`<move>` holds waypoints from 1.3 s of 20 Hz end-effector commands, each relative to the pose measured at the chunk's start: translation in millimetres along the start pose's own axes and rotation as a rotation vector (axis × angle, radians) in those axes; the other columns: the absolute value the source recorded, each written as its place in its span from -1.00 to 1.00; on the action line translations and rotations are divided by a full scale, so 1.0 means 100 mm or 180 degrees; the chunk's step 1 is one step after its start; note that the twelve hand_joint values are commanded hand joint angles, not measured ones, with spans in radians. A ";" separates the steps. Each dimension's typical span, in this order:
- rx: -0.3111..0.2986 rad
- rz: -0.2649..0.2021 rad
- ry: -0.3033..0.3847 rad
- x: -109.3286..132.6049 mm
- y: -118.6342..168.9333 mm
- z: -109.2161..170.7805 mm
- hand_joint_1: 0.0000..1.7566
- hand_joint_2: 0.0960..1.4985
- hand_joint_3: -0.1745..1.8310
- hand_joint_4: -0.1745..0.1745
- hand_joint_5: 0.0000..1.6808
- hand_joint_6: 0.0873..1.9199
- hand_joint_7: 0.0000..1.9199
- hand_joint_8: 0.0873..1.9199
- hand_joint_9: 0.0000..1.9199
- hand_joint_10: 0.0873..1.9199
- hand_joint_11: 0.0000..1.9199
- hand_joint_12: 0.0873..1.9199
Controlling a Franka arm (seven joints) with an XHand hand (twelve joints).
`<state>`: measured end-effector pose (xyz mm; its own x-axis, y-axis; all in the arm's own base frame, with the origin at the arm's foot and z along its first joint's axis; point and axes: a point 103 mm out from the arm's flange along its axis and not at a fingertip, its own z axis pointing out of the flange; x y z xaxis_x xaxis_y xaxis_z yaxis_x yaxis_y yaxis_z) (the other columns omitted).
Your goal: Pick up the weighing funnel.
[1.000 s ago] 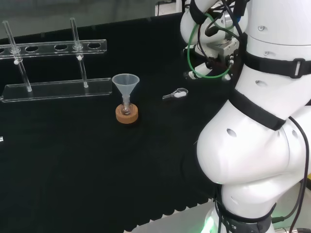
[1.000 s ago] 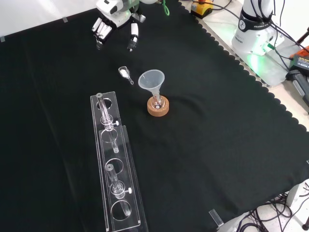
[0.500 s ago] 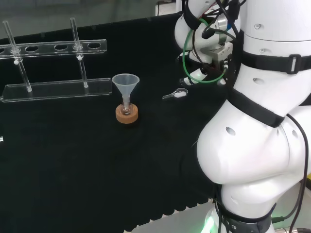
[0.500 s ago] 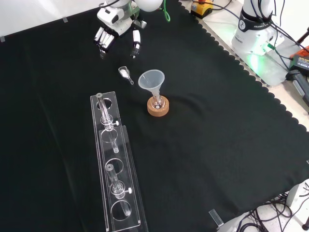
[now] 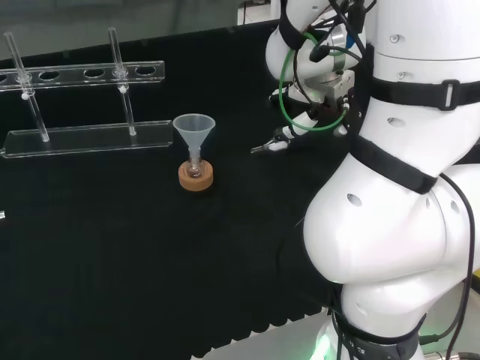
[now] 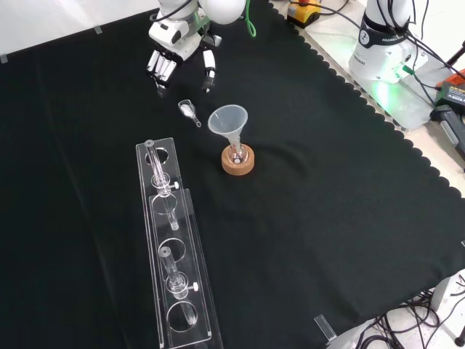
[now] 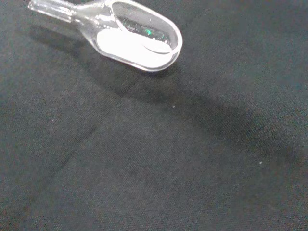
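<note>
The weighing funnel (image 6: 188, 110) is a small clear scoop with a short stem and white powder in its bowl. It lies on the black cloth, close to the big funnel. The wrist view gives it close up (image 7: 129, 34), lying alone on the cloth. The hand (image 6: 174, 51) hovers just above and beyond it in the front view, fingers (image 6: 161, 70) straight and pointing down, thumb (image 6: 209, 73) spread apart, holding nothing. In the head view the weighing funnel (image 5: 268, 147) lies directly below the hand's fingers (image 5: 283, 135), which hang close to its bowl.
The big funnel (image 6: 229, 122) stands in a small flask on a cork ring (image 6: 238, 161), near the weighing funnel. A clear test-tube rack (image 6: 174, 254) with glass tubes lies lower left in the front view. The arm's white links (image 5: 397, 172) fill the head view's right.
The hand has come down and moved toward the weighing funnel over the last second. Its fingers stay straight. The weighing funnel has not moved.
</note>
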<state>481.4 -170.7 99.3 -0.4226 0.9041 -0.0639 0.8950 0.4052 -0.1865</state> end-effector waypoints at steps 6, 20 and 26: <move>0.0161 0.0017 0.0056 0.19 0.05 0.20 -0.55 -0.15 -0.43 -0.66 -0.28 -0.37 -0.33 -0.28 -0.30 -0.37 -0.55 0.41; 0.0234 0.0060 0.0149 0.19 0.15 0.31 -0.55 -0.14 -0.43 -0.68 -0.28 -0.36 -0.32 -0.28 -0.30 -0.37 -0.55 0.41; 0.0269 0.0100 0.0150 0.24 0.20 0.34 -0.55 -0.14 -0.43 -0.68 -0.28 -0.35 -0.32 -0.28 -0.30 -0.37 -0.55 0.41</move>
<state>484.4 -148.7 67.8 -0.4059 0.9132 -0.0370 0.8881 0.3846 -0.2517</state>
